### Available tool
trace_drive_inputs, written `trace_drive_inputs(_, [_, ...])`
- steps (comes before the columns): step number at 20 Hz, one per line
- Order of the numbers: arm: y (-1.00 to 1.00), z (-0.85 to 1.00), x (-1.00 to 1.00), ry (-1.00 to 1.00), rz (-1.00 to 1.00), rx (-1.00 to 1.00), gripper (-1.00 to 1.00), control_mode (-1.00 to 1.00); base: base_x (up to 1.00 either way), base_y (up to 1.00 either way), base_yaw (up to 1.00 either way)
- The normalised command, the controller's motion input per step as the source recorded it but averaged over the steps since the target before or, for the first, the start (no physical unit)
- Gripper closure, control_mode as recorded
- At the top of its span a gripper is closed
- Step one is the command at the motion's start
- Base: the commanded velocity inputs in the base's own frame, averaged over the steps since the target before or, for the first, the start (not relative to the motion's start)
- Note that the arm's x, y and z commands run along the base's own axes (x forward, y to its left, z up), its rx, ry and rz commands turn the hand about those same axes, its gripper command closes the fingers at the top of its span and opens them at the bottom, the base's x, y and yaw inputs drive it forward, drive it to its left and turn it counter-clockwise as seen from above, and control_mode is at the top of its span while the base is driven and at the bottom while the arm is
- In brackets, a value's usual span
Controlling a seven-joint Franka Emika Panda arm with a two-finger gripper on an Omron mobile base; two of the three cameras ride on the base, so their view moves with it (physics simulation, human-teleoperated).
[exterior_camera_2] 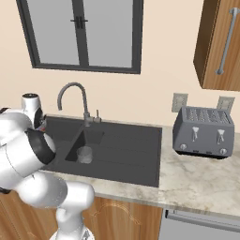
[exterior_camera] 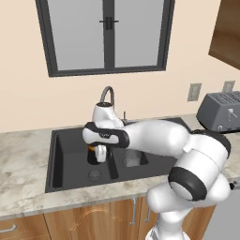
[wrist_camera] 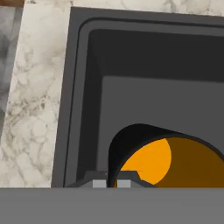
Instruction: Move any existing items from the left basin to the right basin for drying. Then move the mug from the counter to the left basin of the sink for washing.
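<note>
Mug [exterior_camera: 95,153]: held upright at its rim by the closed gripper [exterior_camera: 99,151], hanging directly over the left basin [exterior_camera: 70,159]. Glass [exterior_camera_2: 85,154]: standing in the right basin [exterior_camera_2: 88,140]. Likely move: straight down.

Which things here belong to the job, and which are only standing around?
Job:
- mug, black with orange inside, gripped by the shut claw over the left basin
- clear glass, already in the right basin

Just about:
- toaster on the counter
- tap
- window
</note>
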Motion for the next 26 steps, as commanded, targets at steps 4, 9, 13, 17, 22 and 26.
trace_drive_inputs(4, [0.25,-0.38,0.26,0.0,0.0,-0.08,1.0,-1.0,0.0,0.0,0.0])
trace_drive_inputs(9, [0.27,-0.46,0.19,0.0,0.0,-0.1,1.0,-1.0,0.0,0.0,0.0])
trace_drive_inputs(13, [0.16,-0.44,0.1,0.0,0.0,-0.07,1.0,-1.0,0.0,0.0,0.0])
trace_drive_inputs(17, [0.12,-0.4,0.15,0.0,0.0,-0.06,1.0,-1.0,0.0,0.0,0.0])
trace_drive_inputs(22, [0.04,-0.34,0.16,0.0,0.0,-0.03,1.0,-1.0,0.0,0.0,0.0])
trace_drive_inputs(26, [0.0,-0.34,0.19,0.0,0.0,-0.02,1.0,-1.0,0.0,0.0,0.0])
